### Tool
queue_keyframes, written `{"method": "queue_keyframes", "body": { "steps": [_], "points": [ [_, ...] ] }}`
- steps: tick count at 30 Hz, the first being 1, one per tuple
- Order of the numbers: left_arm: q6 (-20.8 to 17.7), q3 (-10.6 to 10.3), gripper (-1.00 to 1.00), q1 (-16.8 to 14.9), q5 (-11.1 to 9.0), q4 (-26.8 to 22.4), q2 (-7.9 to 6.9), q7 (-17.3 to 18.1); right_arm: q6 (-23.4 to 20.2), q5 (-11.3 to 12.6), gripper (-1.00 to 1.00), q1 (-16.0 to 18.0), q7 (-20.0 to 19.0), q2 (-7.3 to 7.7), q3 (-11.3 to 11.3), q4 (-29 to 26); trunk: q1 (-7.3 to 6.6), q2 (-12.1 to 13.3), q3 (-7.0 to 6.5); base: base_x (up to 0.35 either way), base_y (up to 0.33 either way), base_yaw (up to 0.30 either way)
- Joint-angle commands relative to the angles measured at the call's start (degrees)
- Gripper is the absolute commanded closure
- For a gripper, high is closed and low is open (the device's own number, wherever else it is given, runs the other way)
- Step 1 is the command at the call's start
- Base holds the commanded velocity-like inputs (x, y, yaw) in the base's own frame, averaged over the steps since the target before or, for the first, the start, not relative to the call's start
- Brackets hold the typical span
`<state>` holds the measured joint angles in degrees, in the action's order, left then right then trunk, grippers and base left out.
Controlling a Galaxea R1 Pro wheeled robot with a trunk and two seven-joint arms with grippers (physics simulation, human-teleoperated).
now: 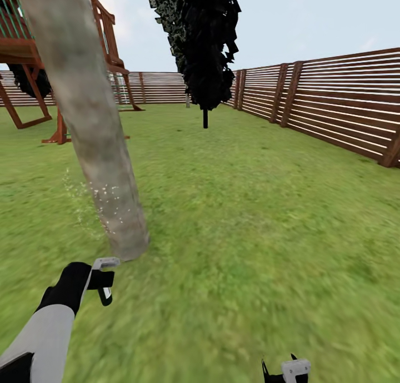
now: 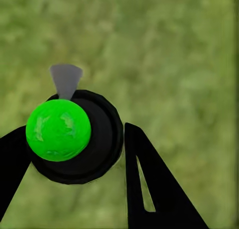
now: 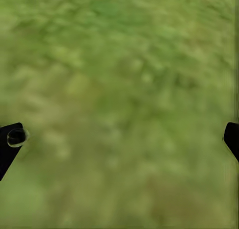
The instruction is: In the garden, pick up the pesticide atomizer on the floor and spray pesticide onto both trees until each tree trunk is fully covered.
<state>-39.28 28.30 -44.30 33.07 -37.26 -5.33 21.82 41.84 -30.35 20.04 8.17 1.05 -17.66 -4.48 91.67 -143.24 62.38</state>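
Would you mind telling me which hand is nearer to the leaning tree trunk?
Left. The left hand, shut on the pesticide atomizer, hovers just short of the leaning tree trunk base; the right hand hangs open over the grass, well off to its side.

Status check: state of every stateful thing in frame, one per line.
left pincer: shut on the pesticide atomizer
pesticide atomizer: held, spot showing green, over grass
right pincer: open, holding nothing, over grass
near tree trunk: leaning, whitish specks on its lower part
pesticide: scattered specks on and beside the trunk base
far tree: upright, no specks visible from here
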Motion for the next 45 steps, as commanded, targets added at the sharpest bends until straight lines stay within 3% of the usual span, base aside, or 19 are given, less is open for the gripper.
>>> {"method": "queue_keyframes", "body": {
  "steps": [1, 20, 37, 45],
  "points": [
    [0.0, 0.0, 1.0, 0.0, -0.03, -0.04, -0.02, -0.01, 0.0, -0.01, -1.0, 0.0, 0.0, 0.0, 0.0, 0.0, 0.0, 0.0, 0.0, 0.23, -0.197, 0.018],
    [0.0, 0.61, 1.0, 0.0, -0.2, -0.22, 0.06, -0.03, 0.0, 0.01, -1.0, 0.0, 0.0, 0.0, 0.0, 0.0, 0.0, 0.0, 0.0, 0.167, -0.154, 0.255],
    [0.08, 0.7, 1.0, 0.0, -0.24, -0.27, 0.23, -0.03, 0.0, -0.06, -1.0, 0.0, -0.05, 0.0, 0.0, 0.0, 0.0, 0.0, 0.0, 0.093, -0.213, 0.008],
    [0.08, 0.7, 1.0, 0.0, -0.29, -0.27, 0.23, -0.01, 0.0, -0.06, -1.0, 0.0, -0.09, 0.0, 0.0, 0.0, 0.0, 0.0, 0.0, 0.175, -0.233, 0.241]
  ]
}}
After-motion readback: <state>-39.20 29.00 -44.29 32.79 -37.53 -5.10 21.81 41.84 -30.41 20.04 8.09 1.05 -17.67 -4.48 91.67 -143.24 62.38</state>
